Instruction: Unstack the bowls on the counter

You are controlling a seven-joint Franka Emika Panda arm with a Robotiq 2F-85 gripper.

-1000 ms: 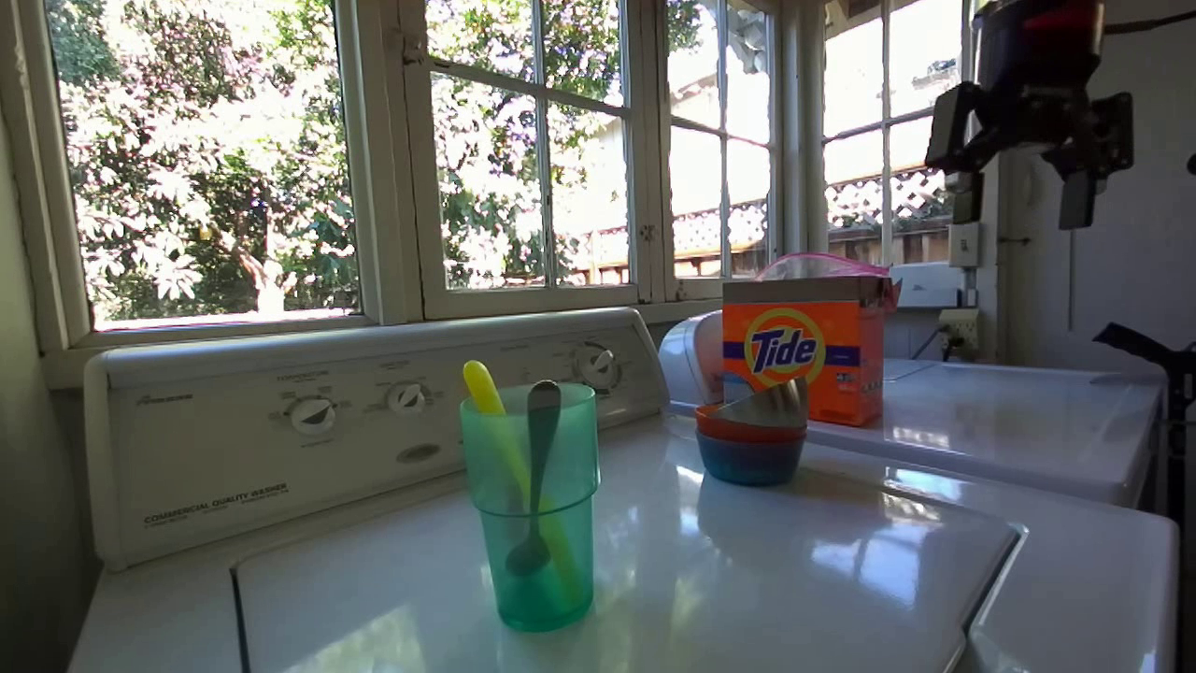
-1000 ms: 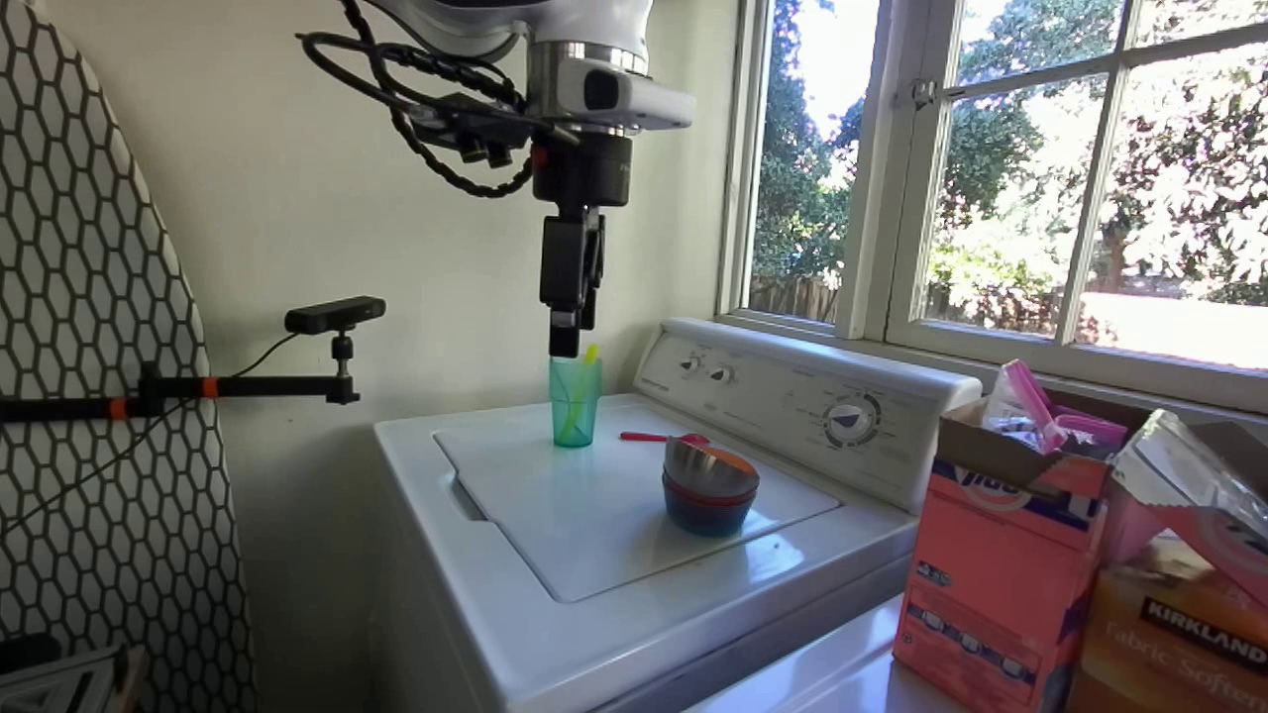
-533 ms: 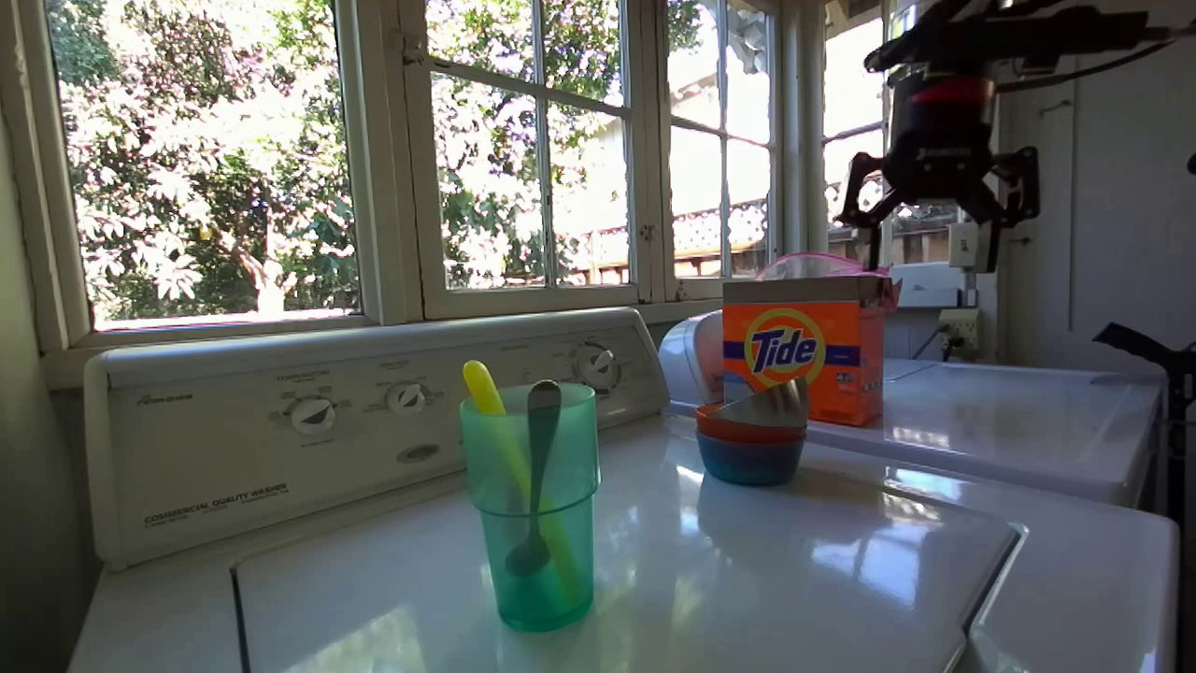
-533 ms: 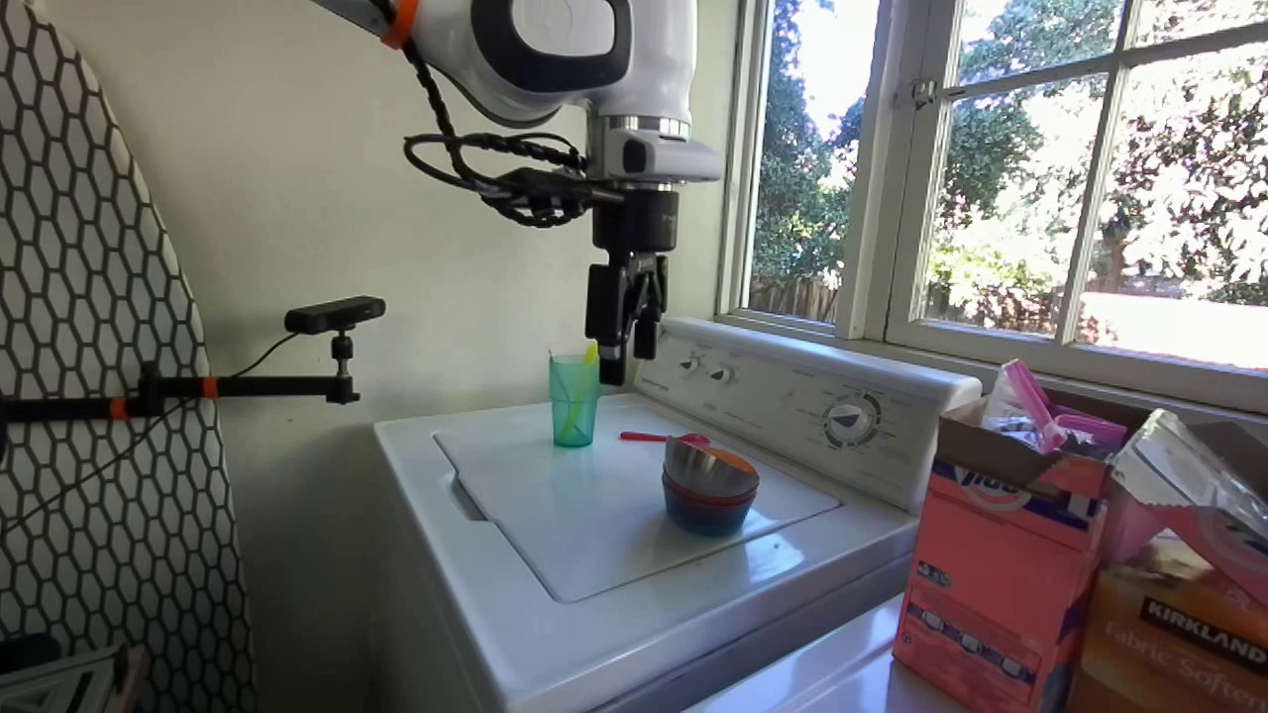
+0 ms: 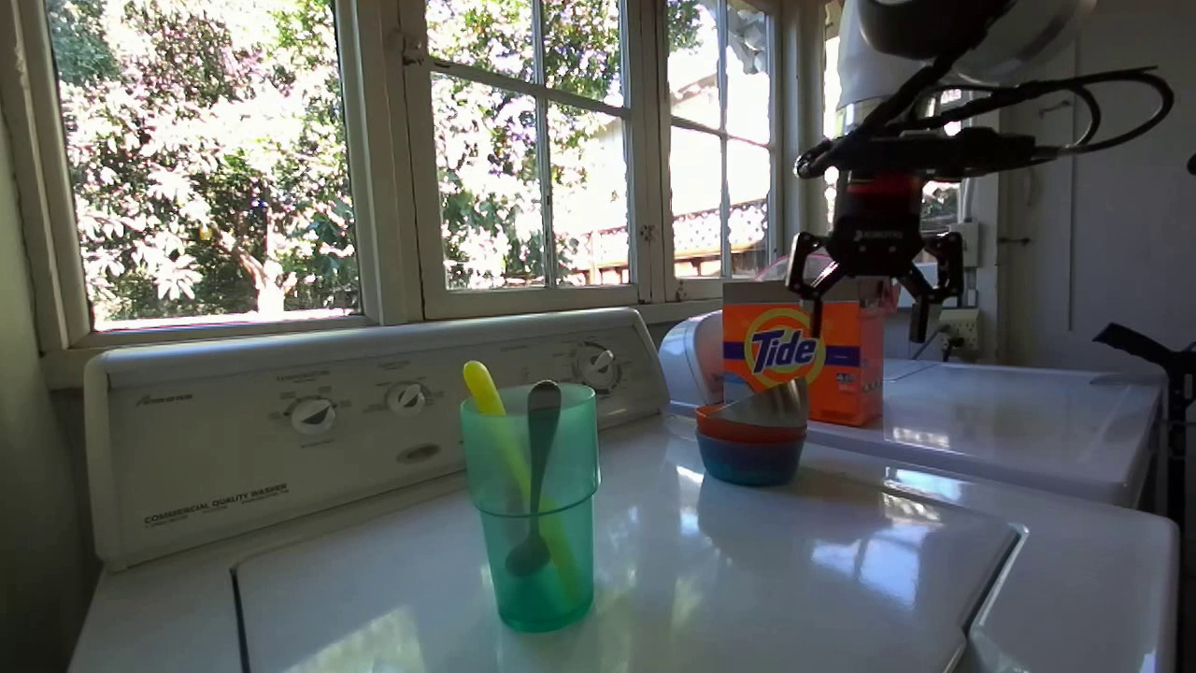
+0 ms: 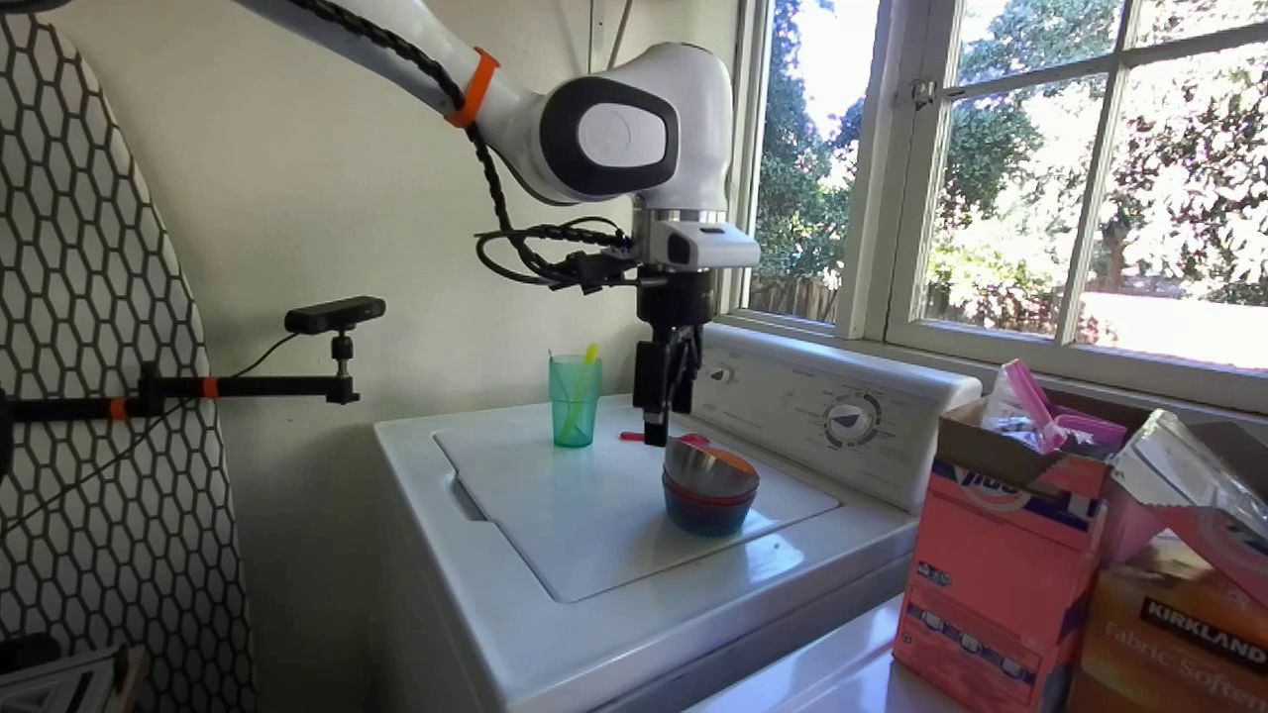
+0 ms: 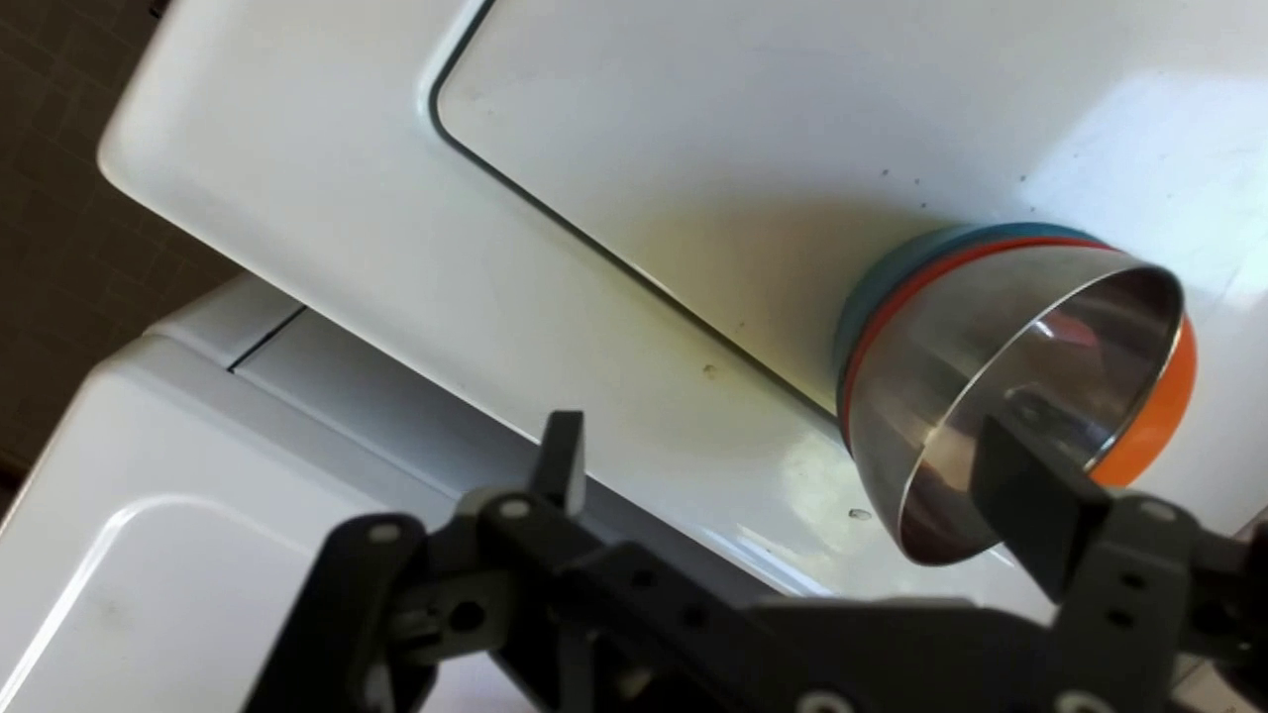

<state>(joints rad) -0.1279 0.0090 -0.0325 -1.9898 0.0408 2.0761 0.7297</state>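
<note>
The grey-silver bowl (image 5: pixel 774 406) sits tilted in the orange bowl (image 5: pixel 738 431), which is nested in the blue bowl (image 5: pixel 750 463). The stack stands on the white counter (image 6: pixel 555 505) near its edge. In the wrist view the silver bowl (image 7: pixel 916 386) opens to the lower right, with orange (image 7: pixel 1154 426) and blue (image 7: pixel 892 272) rims around it. My gripper (image 5: pixel 868 329) is open and empty, pointing down. In an exterior view the gripper (image 6: pixel 669 424) hangs above and left of the stack. In the wrist view one finger (image 7: pixel 1040 505) overlaps the silver bowl's opening; I cannot tell any contact.
A teal cup (image 5: pixel 537 598) with utensils stands on the counter; a red spoon (image 6: pixel 644 436) lies behind the bowls. An orange detergent box (image 5: pixel 855 393) and a softener box (image 6: pixel 1179 644) stand on the neighbouring white top (image 5: pixel 1009 402). The knob panel (image 6: pixel 792 396) rises behind.
The arm and gripper have come down and moved towards the bowl stack, leftward in one exterior view and rightward in another. The gripper stays open. The bowls have not moved.
</note>
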